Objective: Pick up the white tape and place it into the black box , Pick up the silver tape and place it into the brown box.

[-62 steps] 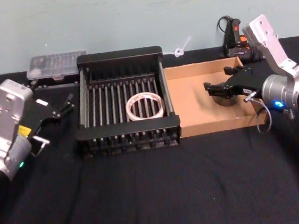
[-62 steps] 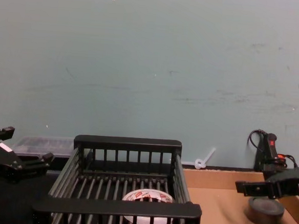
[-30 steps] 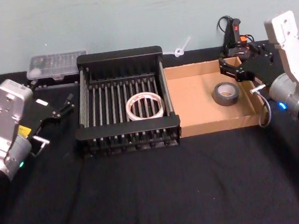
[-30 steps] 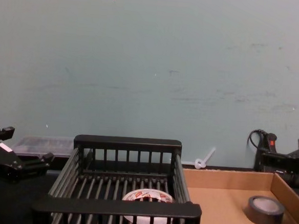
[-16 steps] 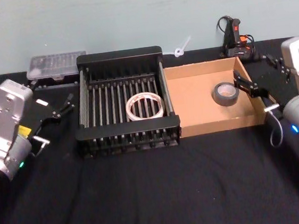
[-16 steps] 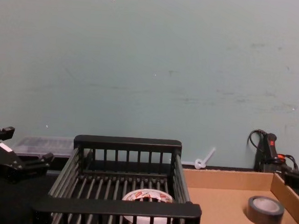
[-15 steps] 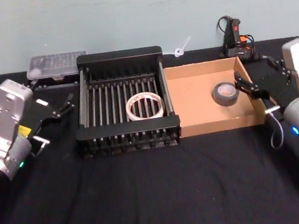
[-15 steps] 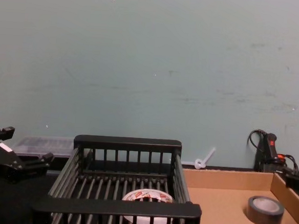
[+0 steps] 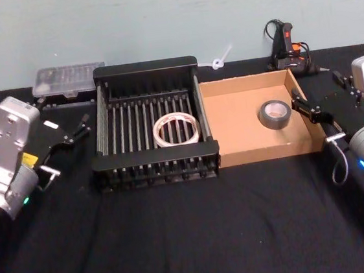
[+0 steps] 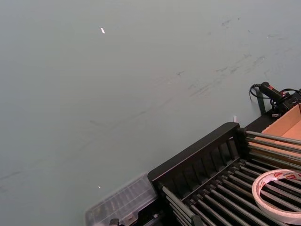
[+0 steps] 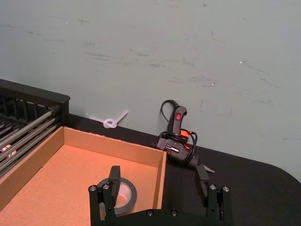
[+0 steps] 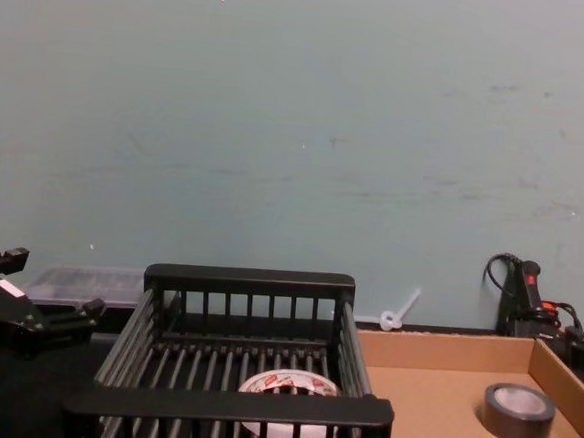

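Note:
The white tape (image 9: 177,130) lies flat on the slatted floor of the black box (image 9: 145,67), and its red-marked ring shows in the chest view (image 12: 289,383). On the floor of the brown box (image 9: 262,151), near its right wall, rests the silver tape (image 9: 275,113), lying free. My right gripper (image 9: 314,87) is open, straddling the tray's right wall, with nothing between its fingers; in the right wrist view the silver tape (image 11: 120,195) sits just past one finger. My left gripper (image 9: 62,113) is parked open, left of the crate.
A clear plastic case (image 9: 68,78) sits behind the crate's left corner. A black and orange glue gun (image 9: 286,44) with its cord stands behind the tray's right corner. A white plastic tie (image 9: 219,59) lies by the wall. Black cloth covers the table.
My right gripper let go of the silver tape in the brown box, rose, and drew back to the right to straddle the tray's wall. The left arm has not moved.

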### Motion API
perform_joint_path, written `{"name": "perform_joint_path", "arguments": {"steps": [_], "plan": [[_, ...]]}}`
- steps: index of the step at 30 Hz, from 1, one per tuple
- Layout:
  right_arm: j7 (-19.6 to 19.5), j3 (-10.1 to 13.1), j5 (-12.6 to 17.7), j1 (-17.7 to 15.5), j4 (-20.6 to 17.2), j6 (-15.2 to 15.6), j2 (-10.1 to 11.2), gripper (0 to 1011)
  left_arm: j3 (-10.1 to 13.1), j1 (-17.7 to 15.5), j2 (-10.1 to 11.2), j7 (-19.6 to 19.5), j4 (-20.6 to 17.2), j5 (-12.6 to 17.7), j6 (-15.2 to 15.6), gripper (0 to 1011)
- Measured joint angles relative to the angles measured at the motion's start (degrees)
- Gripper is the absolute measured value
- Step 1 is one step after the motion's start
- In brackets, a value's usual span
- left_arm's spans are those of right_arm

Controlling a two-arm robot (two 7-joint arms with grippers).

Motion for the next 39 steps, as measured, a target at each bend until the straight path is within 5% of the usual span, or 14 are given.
{"name": "perform_joint_path", "arguments": {"steps": [39], "plan": [[-0.01, -0.29, 0.05, 0.09, 0.09, 0.08, 0.12, 1002, 0.00, 0.00, 0.00, 0.00, 0.00, 0.00, 0.00, 1001]]}}
